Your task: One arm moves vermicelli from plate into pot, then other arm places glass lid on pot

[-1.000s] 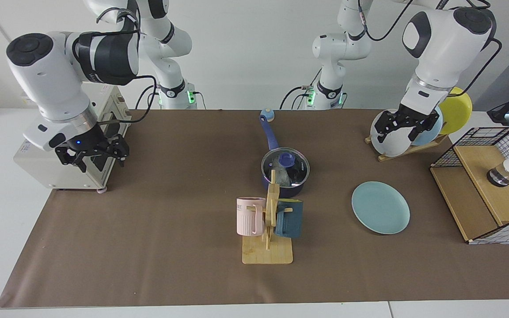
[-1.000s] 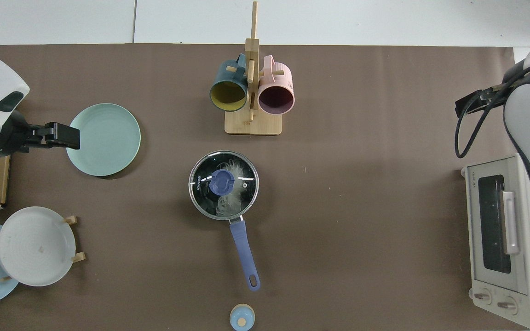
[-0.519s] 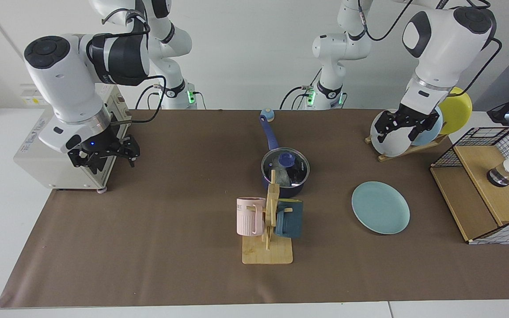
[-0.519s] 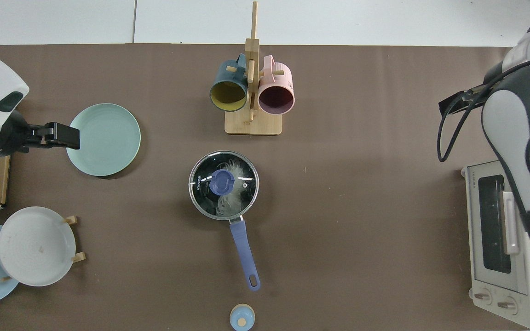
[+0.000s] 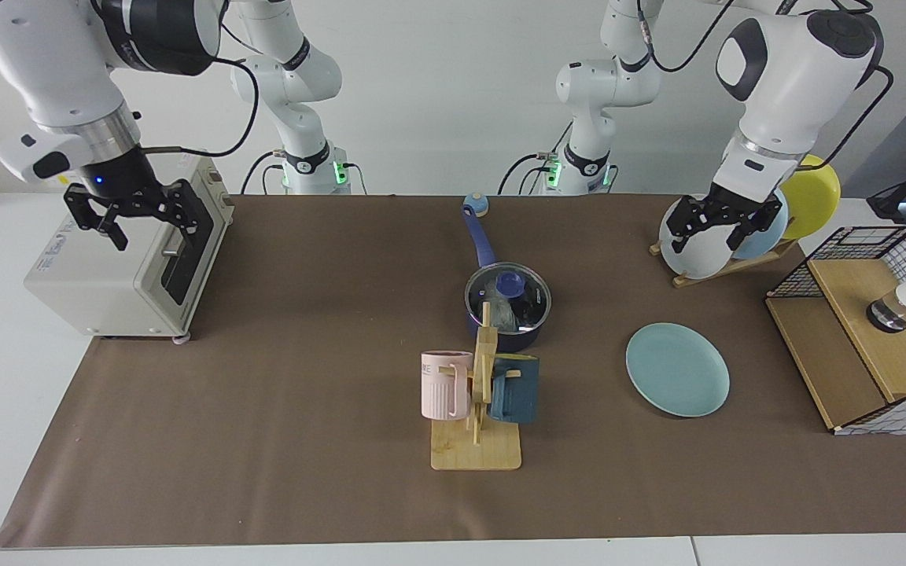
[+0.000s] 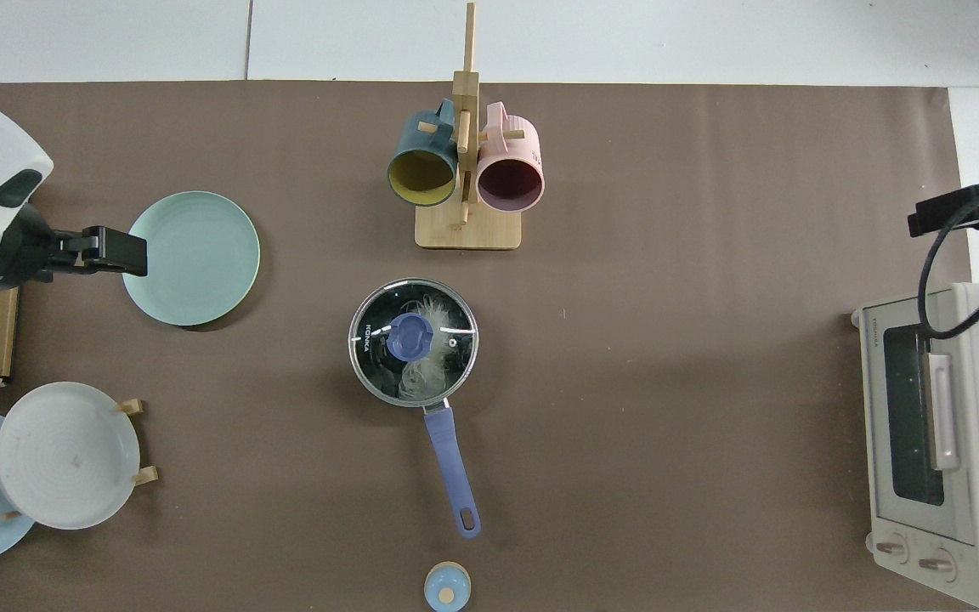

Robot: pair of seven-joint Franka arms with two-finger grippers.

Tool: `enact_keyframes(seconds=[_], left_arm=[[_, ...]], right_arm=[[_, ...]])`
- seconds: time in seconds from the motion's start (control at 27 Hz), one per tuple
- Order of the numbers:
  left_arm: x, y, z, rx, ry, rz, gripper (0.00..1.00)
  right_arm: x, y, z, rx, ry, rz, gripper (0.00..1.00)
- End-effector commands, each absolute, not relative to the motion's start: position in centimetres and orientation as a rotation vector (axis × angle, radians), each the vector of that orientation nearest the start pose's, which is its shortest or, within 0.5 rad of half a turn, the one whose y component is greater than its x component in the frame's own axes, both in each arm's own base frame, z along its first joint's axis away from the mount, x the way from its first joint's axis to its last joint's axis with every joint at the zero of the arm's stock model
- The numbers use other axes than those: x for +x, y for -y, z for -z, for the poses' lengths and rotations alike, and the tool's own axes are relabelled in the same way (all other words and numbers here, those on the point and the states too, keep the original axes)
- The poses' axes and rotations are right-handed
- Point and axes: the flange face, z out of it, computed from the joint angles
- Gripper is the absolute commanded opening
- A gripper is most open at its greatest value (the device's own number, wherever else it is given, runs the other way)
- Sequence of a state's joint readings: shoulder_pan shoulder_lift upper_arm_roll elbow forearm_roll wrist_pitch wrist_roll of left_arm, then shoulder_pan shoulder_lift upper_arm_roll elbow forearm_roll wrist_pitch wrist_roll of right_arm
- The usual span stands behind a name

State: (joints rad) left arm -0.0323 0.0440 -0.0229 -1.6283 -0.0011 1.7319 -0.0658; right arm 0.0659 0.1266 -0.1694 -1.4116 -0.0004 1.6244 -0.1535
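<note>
Vermicelli (image 6: pixel 423 357) is sitting inside the pot (image 5: pixel 507 334) under the glass lid (image 6: pixel 414 342), showing as pale strands through the glass, right at the middle of the brown table mat (image 5: pixel 303 393). Taking things from biggest down: the white toaster oven (image 5: pixel 119 259) is standing at the mat's edge, and the right gripper (image 5: pixel 137 216) is hanging above its top, fingers spread wide and holding nothing. Across the table the left gripper (image 5: pixel 722 223) is hovering in front of the plate rack (image 5: pixel 724 263), fingers parted and empty, with the white plate (image 5: pixel 693 244) standing just behind it. Down on the mat the pale teal-green plate (image 5: pixel 678 369) is lying flat and bare, well apart from the pot. The wooden mug tree (image 5: pixel 478 409) is standing just in front of the pot, carrying a pink mug (image 5: pixel 443 385) and a dark blue mug (image 5: pixel 516 389). The pot's long blue handle (image 6: pixel 451 472) is pointing toward the arm bases, with a small light blue knob (image 6: pixel 447 588) lying just past its tip.
</note>
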Motion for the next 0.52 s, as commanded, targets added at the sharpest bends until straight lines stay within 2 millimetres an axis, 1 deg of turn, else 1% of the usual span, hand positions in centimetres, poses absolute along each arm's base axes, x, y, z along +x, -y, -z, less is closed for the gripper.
enact_keyframes(seconds=[0.0, 0.07, 0.22, 0.33, 0.48], left_arm=[[57.6, 3.4, -59.1, -3.146, 0.034, 0.098, 1.0], [57.6, 3.4, -59.1, -3.147, 0.032, 0.099, 1.0], [57.6, 3.4, -59.1, -3.147, 0.032, 0.099, 1.0], [57.6, 3.4, -59.1, -3.147, 0.032, 0.099, 1.0], [57.6, 3.4, -59.1, -3.147, 0.032, 0.098, 1.0]], right_arm=[[54.9, 6.0, -64.3, -3.126, -0.029, 0.12, 1.0], [54.0, 6.2, -64.6, -3.123, -0.043, 0.12, 1.0], [52.9, 6.5, -65.0, -3.12, -0.059, 0.104, 1.0], [52.1, 7.1, -64.9, -3.114, -0.145, 0.07, 1.0], [51.5, 6.7, -64.5, -3.114, -0.167, 0.065, 1.0]])
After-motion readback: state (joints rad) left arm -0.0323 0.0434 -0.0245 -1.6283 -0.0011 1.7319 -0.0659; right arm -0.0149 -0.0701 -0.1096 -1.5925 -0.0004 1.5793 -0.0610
